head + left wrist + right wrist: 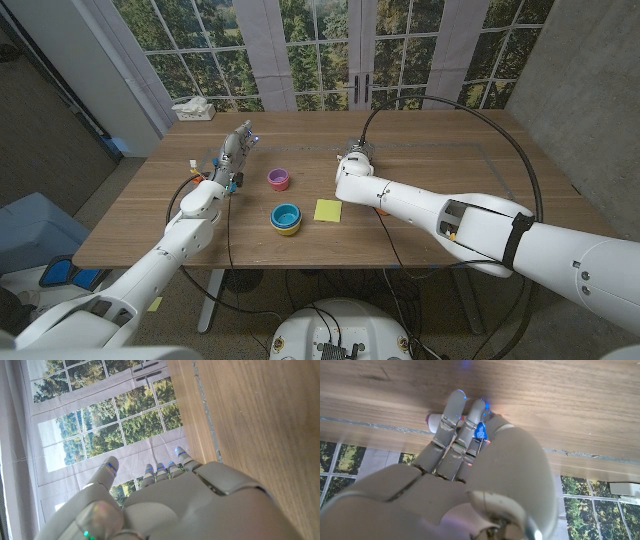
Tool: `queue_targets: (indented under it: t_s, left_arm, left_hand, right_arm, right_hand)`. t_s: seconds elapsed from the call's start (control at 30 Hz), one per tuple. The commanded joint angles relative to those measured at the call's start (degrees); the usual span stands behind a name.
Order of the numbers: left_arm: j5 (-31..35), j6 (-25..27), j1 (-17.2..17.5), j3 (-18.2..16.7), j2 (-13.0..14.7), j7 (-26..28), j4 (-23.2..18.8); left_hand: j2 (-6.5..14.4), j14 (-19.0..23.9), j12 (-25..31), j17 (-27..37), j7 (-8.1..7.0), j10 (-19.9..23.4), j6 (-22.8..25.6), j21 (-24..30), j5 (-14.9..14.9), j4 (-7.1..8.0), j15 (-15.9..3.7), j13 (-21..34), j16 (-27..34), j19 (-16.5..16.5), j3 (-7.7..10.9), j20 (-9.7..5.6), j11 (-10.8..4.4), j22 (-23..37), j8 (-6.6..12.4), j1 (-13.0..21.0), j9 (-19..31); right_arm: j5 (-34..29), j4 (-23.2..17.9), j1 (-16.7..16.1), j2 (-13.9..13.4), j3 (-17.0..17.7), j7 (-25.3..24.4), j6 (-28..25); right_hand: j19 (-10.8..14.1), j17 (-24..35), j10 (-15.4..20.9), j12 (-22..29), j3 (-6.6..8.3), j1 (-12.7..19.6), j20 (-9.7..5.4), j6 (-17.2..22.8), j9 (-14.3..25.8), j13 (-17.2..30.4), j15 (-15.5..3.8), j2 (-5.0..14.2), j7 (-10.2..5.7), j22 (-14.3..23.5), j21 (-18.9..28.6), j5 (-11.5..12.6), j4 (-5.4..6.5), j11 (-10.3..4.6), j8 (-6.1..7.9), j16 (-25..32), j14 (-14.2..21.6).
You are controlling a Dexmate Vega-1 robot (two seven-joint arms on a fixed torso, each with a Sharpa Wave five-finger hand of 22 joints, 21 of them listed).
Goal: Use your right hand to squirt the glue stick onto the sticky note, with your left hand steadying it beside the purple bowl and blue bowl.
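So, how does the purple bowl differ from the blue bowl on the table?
The purple bowl is purple inside with a pinkish-red outside, while the blue bowl is blue inside with a yellow base. The purple bowl stands farther from the robot, the blue bowl nearer, close beside the yellow sticky note. The purple bowl looks a little smaller than the blue bowl. Both are round, upright and apart from both hands.
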Motion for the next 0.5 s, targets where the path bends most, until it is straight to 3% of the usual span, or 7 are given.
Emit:
queue_targets:
  t_s: [0.03, 0.2, 0.5]
  left_arm:
    - [0.1, 0.2, -1.0, 0.4, -0.3, -0.5, 1.0]
    - [0.1, 0.4, -1.2, 0.4, -0.3, -0.4, 1.1]
    - [0.2, 0.2, -1.6, 0.7, -0.6, -0.6, 1.4]
  left_hand:
    - [2.4, -0.5, 0.1, 0.2, 0.04, -0.4, 0.1, -0.2, -0.2, -0.33, -2.14, 0.2, -0.2, 0.3, -0.09, -2.67, -0.15, 0.3, 0.03, 0.7, 0.3]
    - [2.3, -0.5, 0.1, 0.2, 0.04, -0.5, 0.1, -0.4, -0.2, -0.43, -2.14, 0.2, -0.2, 0.4, -0.19, -2.74, -0.15, 0.3, 0.03, 0.7, 0.3]
    - [2.2, -0.6, 0.1, 0.2, 0.05, -0.5, 0.0, -0.6, -0.2, -0.61, -2.14, 0.2, -0.3, 0.4, -0.31, -2.76, -0.18, 0.3, 0.0, 0.7, 0.3]
  right_arm:
    - [-1.3, 2.8, -0.6, -0.2, -1.1, -1.4, 3.4]
    - [-1.6, -1.5, -2.6, -2.8, 0.8, -3.2, 4.9]
    - [-2.4, -8.5, -5.6, -7.0, 3.3, -5.3, 7.8]
  right_hand:
    - [1.0, 0.4, 8.7, 2.0, -0.28, 0.0, -6.73, 8.4, 0.3, 0.9, -3.73, 1.47, 2.33, 0.3, 0.9, 0.4, -0.01, 2.71, 0.83, 1.2, 3.0]
    - [2.3, 1.0, 10.7, 2.9, -0.2, 0.4, -6.75, 10.2, 0.3, 2.0, -3.71, 1.37, 3.24, 0.3, 1.7, 0.9, -0.58, 3.13, 1.34, 1.7, 4.8]
    - [2.9, 0.7, 11.3, 3.2, -0.09, 0.3, -6.74, 10.9, 0.9, 2.9, -3.64, 1.71, 4.22, 0.2, 2.1, 1.0, -0.5, 3.89, 1.9, 1.5, 6.1]
